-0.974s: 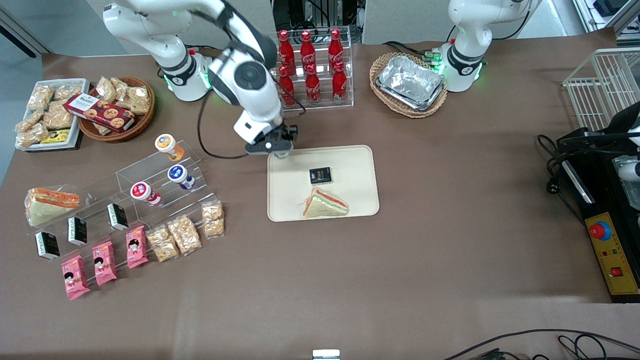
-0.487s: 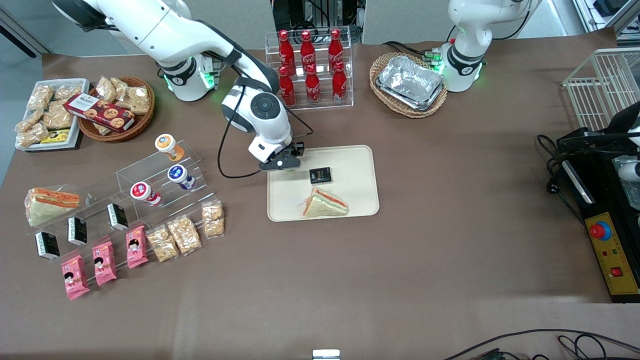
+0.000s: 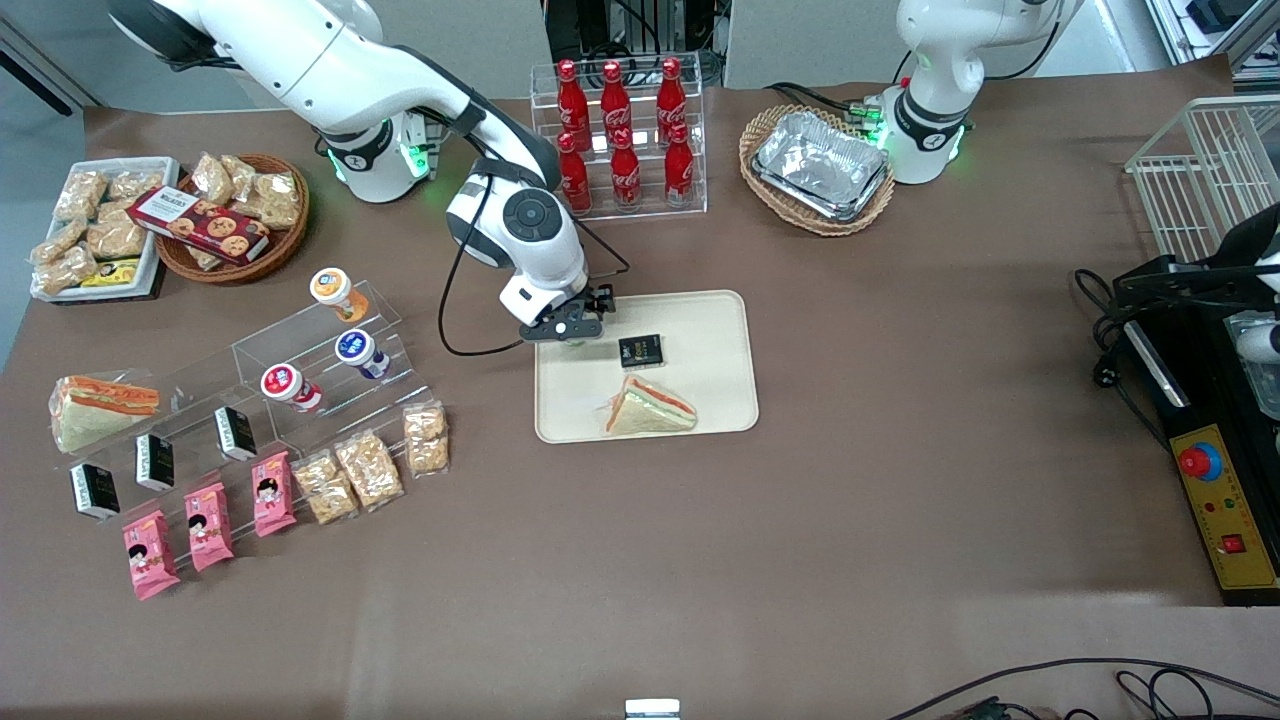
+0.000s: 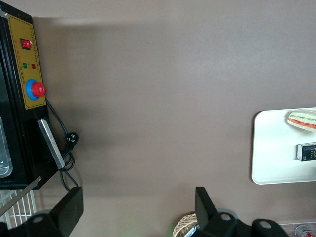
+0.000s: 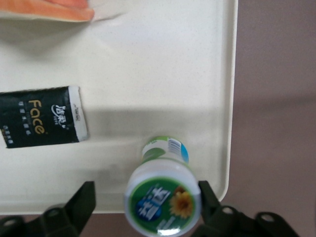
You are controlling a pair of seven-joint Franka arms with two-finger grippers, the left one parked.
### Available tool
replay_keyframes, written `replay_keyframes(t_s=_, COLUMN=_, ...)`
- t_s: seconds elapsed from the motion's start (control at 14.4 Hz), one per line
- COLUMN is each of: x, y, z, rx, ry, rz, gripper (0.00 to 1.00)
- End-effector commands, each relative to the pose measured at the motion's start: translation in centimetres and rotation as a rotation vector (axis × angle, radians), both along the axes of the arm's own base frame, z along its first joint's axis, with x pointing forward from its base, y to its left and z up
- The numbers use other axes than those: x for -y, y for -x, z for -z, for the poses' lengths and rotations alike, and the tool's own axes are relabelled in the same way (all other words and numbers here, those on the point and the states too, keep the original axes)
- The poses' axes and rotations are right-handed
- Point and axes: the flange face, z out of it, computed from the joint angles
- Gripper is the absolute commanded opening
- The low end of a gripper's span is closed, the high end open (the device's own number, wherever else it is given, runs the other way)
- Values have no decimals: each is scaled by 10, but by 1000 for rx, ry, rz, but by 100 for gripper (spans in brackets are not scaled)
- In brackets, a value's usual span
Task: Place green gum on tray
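The gripper (image 3: 572, 331) hangs low over the tray (image 3: 715, 400), at its corner farthest from the front camera, fingers spread apart; the green gum (image 5: 164, 197) stands between them on the tray.

A second ago I hung above the tray's (image 3: 700, 310) edge farthest from the front camera; since then I have dropped low over that corner and slid a touch nearer the black packet (image 3: 641, 350). My gripper (image 3: 566, 330) now hovers above the tray, jaws either side of the green gum (image 5: 164, 197).
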Motion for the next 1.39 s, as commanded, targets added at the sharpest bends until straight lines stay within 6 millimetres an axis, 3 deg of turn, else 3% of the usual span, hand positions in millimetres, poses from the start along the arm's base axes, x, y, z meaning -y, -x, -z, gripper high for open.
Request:
replay_keyframes(t_s=0.0, x=-4, y=-7, z=-1, rx=14, ry=-8, rz=17, gripper=98)
replay_keyframes(t_s=0.07, x=1, y=-13, z=-13, rx=34, ry=-4, rz=26, gripper=98)
replay_keyframes(t_s=0.21, x=13, y=-20, z=-53, rx=87, ry=59, rz=42, gripper=99)
replay_keyframes(t_s=0.42, x=19, y=-15, z=-146, rx=60, ry=64, rz=144, gripper=99)
replay_keyframes(t_s=0.49, x=25, y=-14, z=-181, rx=24, ry=58, rz=105, gripper=99)
replay_keyframes(t_s=0.63, x=75, y=-37, z=-246, rx=-41, ry=38, rz=85, gripper=99)
replay_keyframes(t_s=0.83, x=184, y=-68, z=-310, rx=-35, ry=13, rz=31, gripper=99)
replay_keyframes(t_s=1.04, x=298, y=-91, z=-344, rx=-1, ry=-45, rz=-19, gripper=99)
replay_keyframes(t_s=1.18, x=352, y=-109, z=-369, rx=7, ry=-61, rz=-29, gripper=99)
replay_keyframes(t_s=1.32, x=394, y=-128, z=-384, rx=-7, ry=-41, rz=-10, gripper=99)
